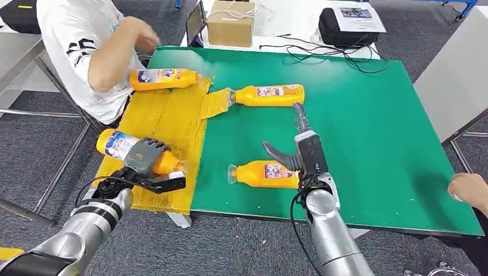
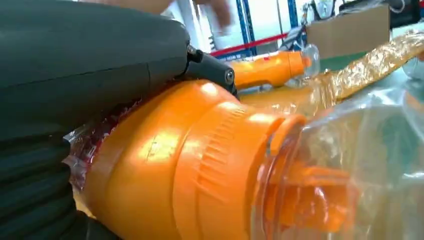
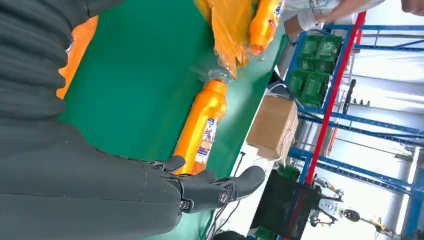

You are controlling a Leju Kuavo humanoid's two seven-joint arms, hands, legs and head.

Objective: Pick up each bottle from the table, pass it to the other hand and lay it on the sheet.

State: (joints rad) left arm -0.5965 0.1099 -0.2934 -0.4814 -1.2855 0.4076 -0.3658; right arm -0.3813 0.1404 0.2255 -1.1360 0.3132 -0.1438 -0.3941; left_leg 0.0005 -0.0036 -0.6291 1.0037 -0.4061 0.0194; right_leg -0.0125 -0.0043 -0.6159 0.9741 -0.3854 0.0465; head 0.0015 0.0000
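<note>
One orange bottle [image 1: 129,150] is gripped in the left hand [image 1: 147,158] over the yellow sheet [image 1: 167,123], long axis crosswise, while the open right hand [image 1: 296,146] hovers above another bottle [image 1: 266,174] on the tabletop [image 1: 374,126].

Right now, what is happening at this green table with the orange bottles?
The robot's left hand holds one orange bottle over the yellow sheet at the table's left edge. Its right hand is open above the table, beside a second bottle lying on the green top. A third bottle lies farther back with its cap end on the sheet. A person at the far left corner has an arm by a fourth bottle on the sheet.
</note>
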